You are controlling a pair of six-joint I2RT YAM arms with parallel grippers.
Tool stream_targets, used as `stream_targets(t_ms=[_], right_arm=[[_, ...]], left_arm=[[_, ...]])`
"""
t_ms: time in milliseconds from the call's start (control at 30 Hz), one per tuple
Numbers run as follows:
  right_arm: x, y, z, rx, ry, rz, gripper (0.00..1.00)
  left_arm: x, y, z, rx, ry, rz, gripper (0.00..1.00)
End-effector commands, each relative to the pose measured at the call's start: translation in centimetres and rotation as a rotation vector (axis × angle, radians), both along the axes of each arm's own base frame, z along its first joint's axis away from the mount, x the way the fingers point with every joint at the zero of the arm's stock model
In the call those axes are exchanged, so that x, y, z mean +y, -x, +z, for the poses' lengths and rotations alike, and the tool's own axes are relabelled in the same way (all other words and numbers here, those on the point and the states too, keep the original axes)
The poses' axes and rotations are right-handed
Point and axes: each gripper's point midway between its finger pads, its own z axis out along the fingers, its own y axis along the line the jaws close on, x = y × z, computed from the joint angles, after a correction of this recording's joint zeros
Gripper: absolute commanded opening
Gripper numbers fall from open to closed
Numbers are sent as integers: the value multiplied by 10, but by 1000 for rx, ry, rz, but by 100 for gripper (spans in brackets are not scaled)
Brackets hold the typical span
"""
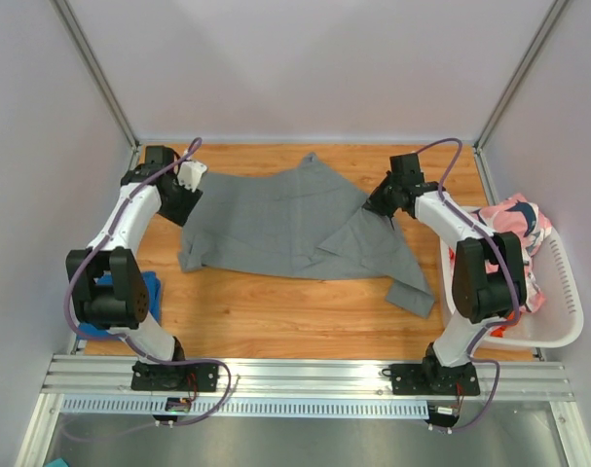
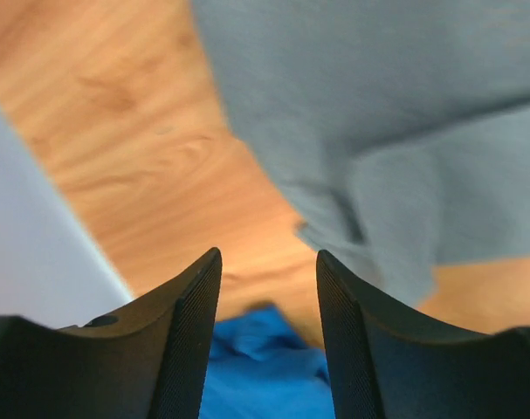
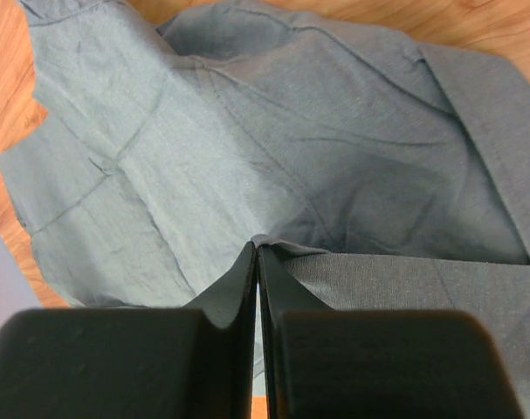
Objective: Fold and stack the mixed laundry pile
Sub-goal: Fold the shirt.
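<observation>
1. While the grey garment lies spread across the middle of the counter, my right claw is pinched tight on a small ridge of it near its right side.
2. My left claw hovers by the garment's near-left corner, jaws apart, nothing between them.
3. Judging by the creases, the cloth is thin, light and limp: it will sag and drag rather than hold a shape.
4. I would take it at corners or hems, 1 claw each, since a pinch mid-panel only bunches it.
5. It should not be slippery, but a shallow nip could slide off.
6. The blue garment lies at the counter's left edge; the pink garment sits in the basket.
</observation>
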Motion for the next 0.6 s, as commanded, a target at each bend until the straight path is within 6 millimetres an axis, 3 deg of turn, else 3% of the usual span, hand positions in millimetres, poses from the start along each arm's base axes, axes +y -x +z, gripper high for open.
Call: stream_targets(t_ms=[0, 100, 367, 400, 467, 500, 567], right_arm=[[3, -13, 21, -69, 34, -14, 0], [2, -11, 19, -60, 37, -18, 0], [-7, 4, 19, -61, 79, -24, 0], [-8, 5, 19, -59, 81, -22, 0], [-10, 7, 17, -49, 89, -21, 0], [-11, 10, 18, -47, 96, -16, 0], [-12, 17, 18, -42, 106, -5, 0]], left_arm=[[-53, 75, -28, 246, 275, 34, 56], [-46, 86, -54, 290, 243, 69, 55], [-56, 94, -76, 377, 296, 93, 49], [-55, 94, -78, 378, 292, 93, 28], [-53, 96, -78, 379, 279, 83, 6], [-45, 100, -78, 387, 281, 103, 0], [-42, 106, -76, 391, 284, 97, 0]])
